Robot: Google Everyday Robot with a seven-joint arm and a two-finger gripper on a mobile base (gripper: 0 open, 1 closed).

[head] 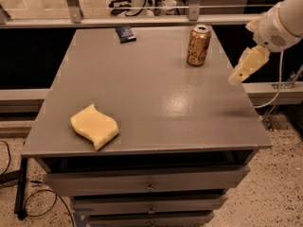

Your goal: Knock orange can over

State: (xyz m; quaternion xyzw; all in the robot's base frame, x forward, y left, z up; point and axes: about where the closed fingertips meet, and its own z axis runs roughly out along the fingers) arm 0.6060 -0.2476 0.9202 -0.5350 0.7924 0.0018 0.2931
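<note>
Grey table [151, 103] seen from above and in front, with drawers [149, 186] below its front edge. The orange can [198, 45] stands upright on the table's far right part, near the back edge and a little in from the right edge. Silver top with pull tab faces up. Nothing touches it.

The gripper [247, 66] is cream-coloured and hangs at the right side of the table, over or just past the right edge, to the right of the can and slightly nearer the camera. It is apart from the can, with a clear gap between them. It points down and to the left. Whether it is spread or pressed together: cannot tell. It holds nothing visible. The white arm [279, 22] runs up from it to the top right corner.

A yellow wavy sponge [94, 126] lies flat on the near left part of the table, well apart from the can. A small dark packet [125, 33] lies at the back edge, left of the can. A black cable [28, 197] lies on the speckled floor at lower left.
</note>
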